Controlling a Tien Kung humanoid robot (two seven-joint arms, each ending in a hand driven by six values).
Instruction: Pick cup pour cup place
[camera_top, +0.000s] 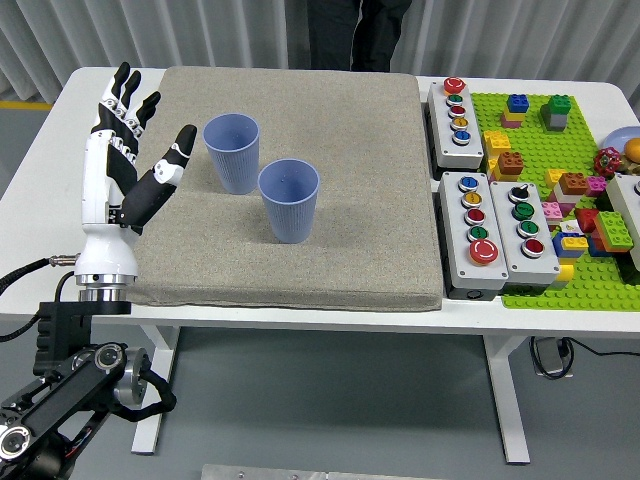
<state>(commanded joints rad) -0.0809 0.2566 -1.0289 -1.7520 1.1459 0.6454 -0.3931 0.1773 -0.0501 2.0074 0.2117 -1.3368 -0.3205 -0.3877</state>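
Two blue ribbed cups stand upright on the grey mat (350, 140). One cup (232, 152) is at the back left, the other cup (289, 200) is just in front and to the right of it, close beside it. My left hand (135, 135) is raised at the mat's left edge, fingers spread and empty, thumb pointing toward the back cup with a small gap between them. The right arm is out of view.
Button boxes (458, 112) (500, 235) lie right of the mat. A green baseplate (575, 150) with several toy bricks fills the far right. A person (355, 30) in dark clothes stands at the far side.
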